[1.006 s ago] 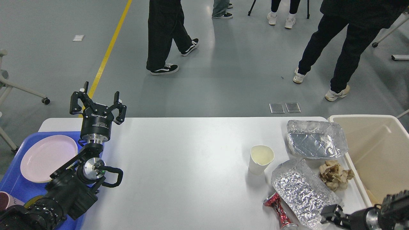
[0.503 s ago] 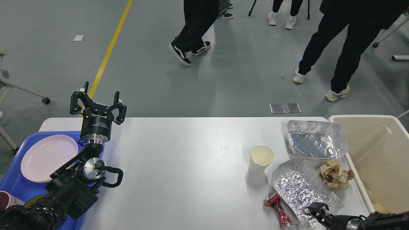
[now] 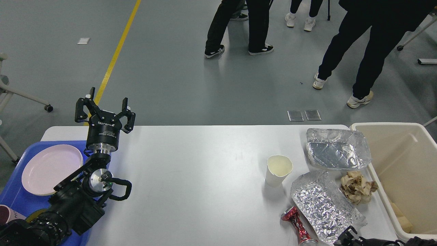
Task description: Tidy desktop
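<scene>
Head view looks down on the white desktop (image 3: 191, 177), which fills the lower part of the picture with grey floor beyond its far edge. At the left, the left gripper (image 3: 104, 109) stands upright above the desktop's far left corner, its two fingers spread apart with nothing between them. Just beside it, a blue tray (image 3: 13, 194) sits at the desktop's left end and holds a pink plate (image 3: 51, 169); a light pink cup (image 3: 5, 215) shows partly at the tray's near edge.

On the right half stands a white paper cup (image 3: 278, 171), upright and open at the top. Near it lie two foil trays: one (image 3: 336, 148) at the far right edge, the other (image 3: 324, 205) closer, tilted diagonally. A crumpled brown paper ball (image 3: 356, 186) lies between the foil trays and a beige bin (image 3: 403, 164), which stands against the desktop's right end. A crushed red can (image 3: 298, 227) lies just beside the nearer foil tray.

Only a small dark part of the right gripper (image 3: 346, 237) shows at the bottom edge, next to the nearer foil tray; whether its fingers are apart or together I cannot tell.

Several people's legs (image 3: 351, 51) stand on the floor beyond.
</scene>
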### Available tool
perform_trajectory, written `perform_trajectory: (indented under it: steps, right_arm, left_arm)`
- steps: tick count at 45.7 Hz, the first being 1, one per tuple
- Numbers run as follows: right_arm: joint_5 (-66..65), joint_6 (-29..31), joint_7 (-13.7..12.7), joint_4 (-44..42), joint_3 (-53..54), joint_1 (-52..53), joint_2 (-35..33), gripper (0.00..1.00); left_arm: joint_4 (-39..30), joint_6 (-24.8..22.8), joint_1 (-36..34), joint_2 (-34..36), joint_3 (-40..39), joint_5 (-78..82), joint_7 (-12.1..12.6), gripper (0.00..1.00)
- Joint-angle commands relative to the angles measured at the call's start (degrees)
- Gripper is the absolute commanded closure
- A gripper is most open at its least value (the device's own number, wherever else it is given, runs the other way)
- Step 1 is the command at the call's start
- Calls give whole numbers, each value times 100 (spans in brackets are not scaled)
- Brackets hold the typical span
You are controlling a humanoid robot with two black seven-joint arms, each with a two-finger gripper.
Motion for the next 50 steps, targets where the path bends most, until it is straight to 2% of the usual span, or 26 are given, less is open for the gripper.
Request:
perform_trajectory:
  steps: [1, 28, 37, 41, 44, 50]
  right_arm:
    - [-38, 4, 3, 92, 10, 60, -303, 100]
    - [-566, 109, -32, 93, -61, 131, -1006, 100]
    - [-574, 101, -32, -610, -43, 166, -1111, 100]
    - [-575, 153, -32, -795, -52, 341, -1375, 100]
    - [-627, 521, -32, -786, -34, 578, -1734, 100]
    - [-961, 1856, -41, -786, 27, 1307, -2587, 100]
  left_arm:
    - [0, 0, 0, 9, 0, 0, 0, 3]
    - [0, 0, 0, 0, 0, 0, 0, 3]
    - [0, 0, 0, 0, 0, 0, 0, 3]
    - [0, 0, 0, 0, 0, 0, 0, 3]
    - [0, 0, 0, 0, 0, 0, 0, 3]
    - [0, 0, 0, 0, 0, 0, 0, 3]
